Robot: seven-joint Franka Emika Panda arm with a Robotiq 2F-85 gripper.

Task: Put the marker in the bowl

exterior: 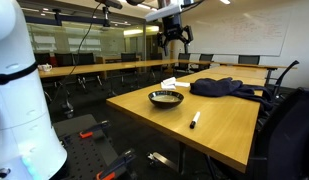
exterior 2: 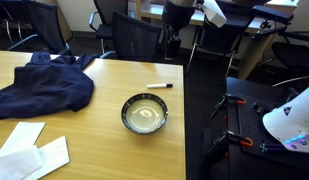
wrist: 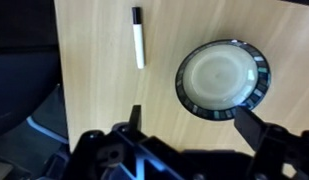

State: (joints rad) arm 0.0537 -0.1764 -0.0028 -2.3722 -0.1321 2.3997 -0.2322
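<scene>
ok so marker lying flat on table, near bowl, not touching it. I'm guessing light, stiff, slick plastic, probably rolling easily, so I'm aiming for mid-barrel pinch. fingers hanging open well above, holding nothing.

Beyond the black pincer, a slim white marker with black cap and a round dark-rimmed, cream-centred bowl are showing against the tan wood-grain table.
</scene>
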